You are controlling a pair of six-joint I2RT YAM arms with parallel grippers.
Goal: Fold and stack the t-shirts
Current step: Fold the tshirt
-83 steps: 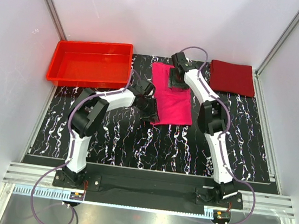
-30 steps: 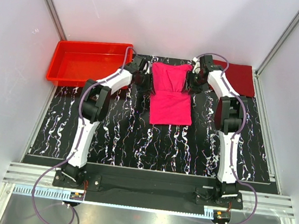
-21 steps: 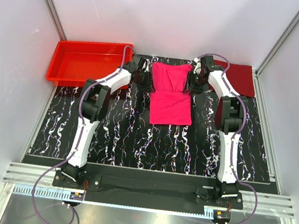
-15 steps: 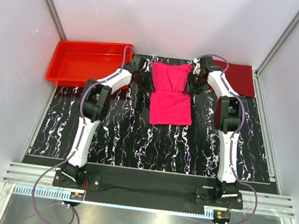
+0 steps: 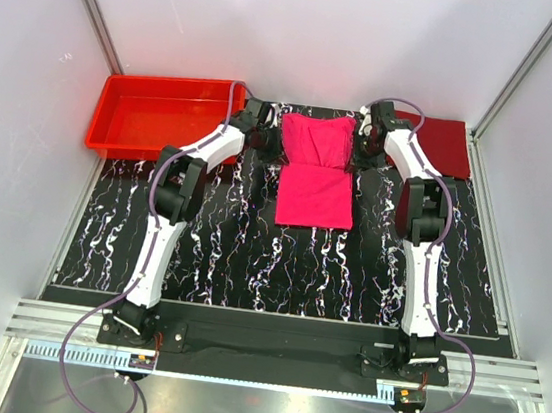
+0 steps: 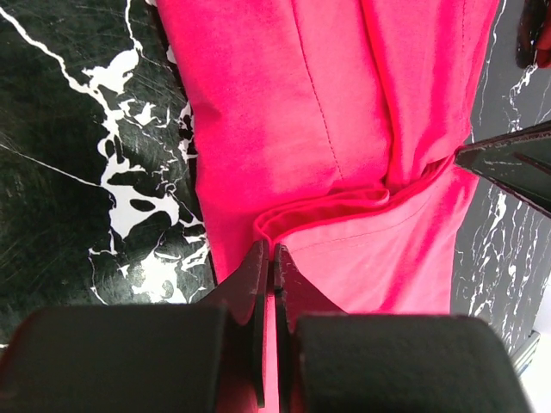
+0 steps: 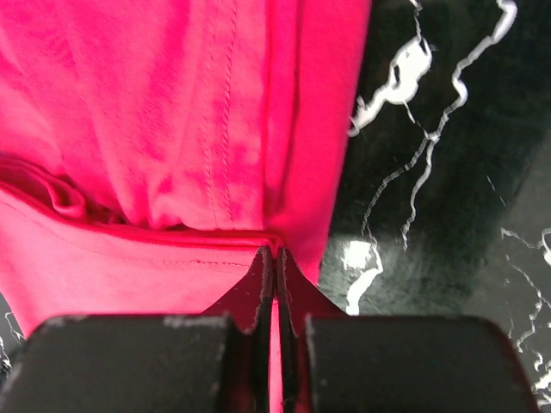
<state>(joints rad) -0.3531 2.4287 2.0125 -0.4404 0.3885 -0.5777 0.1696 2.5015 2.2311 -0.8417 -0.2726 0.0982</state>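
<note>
The magenta-pink t-shirt (image 5: 317,171) lies as a long folded strip in the middle of the black marbled table, its far part bunched and raised. My left gripper (image 5: 278,142) is shut on the shirt's left edge, with pink cloth pinched between the jaws in the left wrist view (image 6: 269,254). At the opposite edge my right gripper (image 5: 357,150) is shut on the cloth (image 7: 274,255). The maroon t-shirt (image 5: 443,144) lies folded at the far right corner, partly behind the right arm.
A rigid red plastic tray (image 5: 166,116) stands at the far left of the table. White walls with metal rails close in the sides and back. The table's near half (image 5: 279,267) shows bare marbled surface between the two arm bases.
Both grippers closed on the pink shirt's far side edges. The far part of the shirt has bunched up slightly between them.
</note>
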